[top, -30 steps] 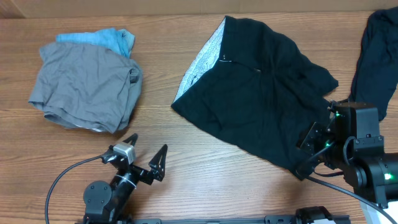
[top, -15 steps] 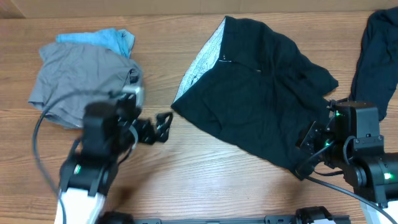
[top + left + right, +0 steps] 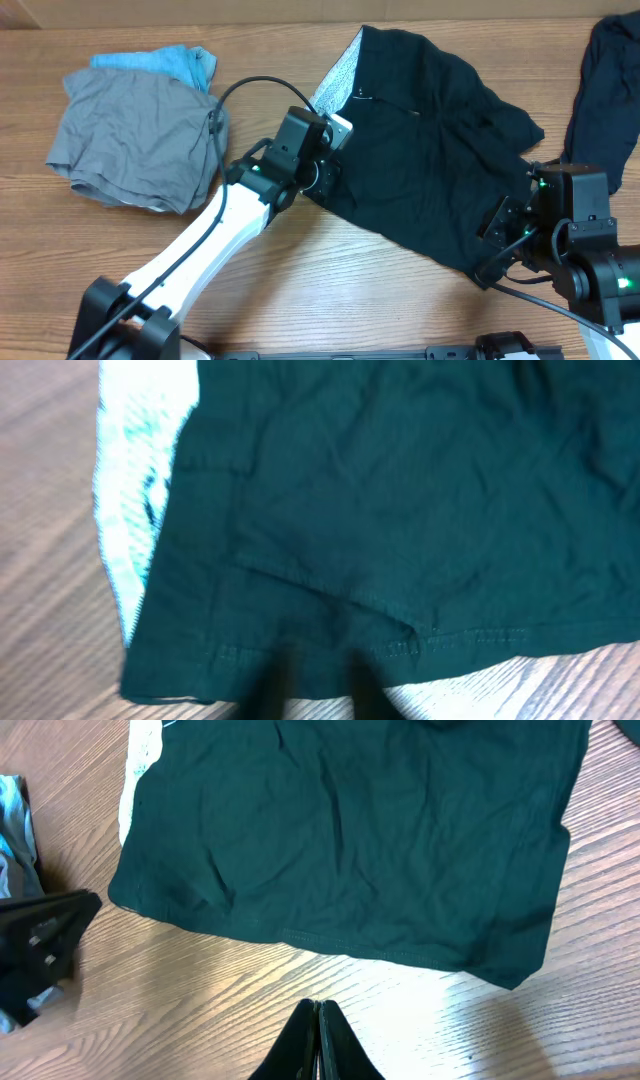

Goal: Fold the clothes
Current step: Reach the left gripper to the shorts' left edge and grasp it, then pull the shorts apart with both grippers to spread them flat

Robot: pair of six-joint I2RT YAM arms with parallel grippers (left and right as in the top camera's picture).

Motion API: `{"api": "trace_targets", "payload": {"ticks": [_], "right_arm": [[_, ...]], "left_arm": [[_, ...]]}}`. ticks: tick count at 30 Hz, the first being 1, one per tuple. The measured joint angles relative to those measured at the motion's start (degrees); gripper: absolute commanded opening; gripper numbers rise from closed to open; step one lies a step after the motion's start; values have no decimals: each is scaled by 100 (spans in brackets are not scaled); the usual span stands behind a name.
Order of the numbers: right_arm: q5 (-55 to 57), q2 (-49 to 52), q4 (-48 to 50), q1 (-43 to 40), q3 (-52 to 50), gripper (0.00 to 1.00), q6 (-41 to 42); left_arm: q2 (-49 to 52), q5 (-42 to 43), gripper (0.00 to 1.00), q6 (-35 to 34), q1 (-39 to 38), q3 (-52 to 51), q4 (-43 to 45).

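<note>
- The left end effector (image 3: pixel 312 682) has its fingers drawn together well above the bottom hem of the black shorts (image 3: pixel 430 150), near their lower left corner. The wrist view is blurred there, but no cloth is pinched between them.
- Beside that corner, a strip of pale, speckled lining (image 3: pixel 140 510) shows along the left edge of the shorts, where the dark cloth turns back.
- The white left arm (image 3: pixel 215 225) stretches diagonally from the bottom left of the overhead view up to the shorts. A black cable (image 3: pixel 240 88) loops above it.
- The right end effector (image 3: pixel 318 1020) has its fingers pressed together with nothing between them. It sits over bare wood, just short of the shorts' lower hem and not touching it.
- The shorts lie spread and rumpled on the wooden tabletop (image 3: pixel 400 300), a little right of centre, with one corner towards the far edge.
- A grey garment (image 3: pixel 135 140) lies in a loose heap at the left of the tabletop, well apart from the shorts.
- A light-blue garment (image 3: pixel 165 62) pokes out from under the far side of the grey one.
- A second black garment (image 3: pixel 605 80) lies bunched at the far right edge, partly out of view, just beside the shorts but apart from them.
</note>
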Motion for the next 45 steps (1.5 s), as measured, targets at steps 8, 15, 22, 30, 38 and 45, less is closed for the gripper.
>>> {"api": "trace_targets", "payload": {"ticks": [8,15,22,30,38,45], "right_arm": [[48,0,0,0,-4,4,2],[90,72,-44,0,-33,4,0],[374,903,-251,0,-44,4,28],[667,1576,-105,0,-50,4,221],[710,1578,164,0,-55,4,262],[719,1578,251,0,-55,4,269]], "left_arm": [[1023,-660,4,-444,0,4,31],[1384,-1381,4,-815,2,7,540],[1751,-1567,4,-901,24,7,503],[1954,-1652,4,-957,133,146,-142],[1945,-1814,4,-1941,133,299,-1506],[1370,-1803,4,-2070,144,216,-1082]]}}
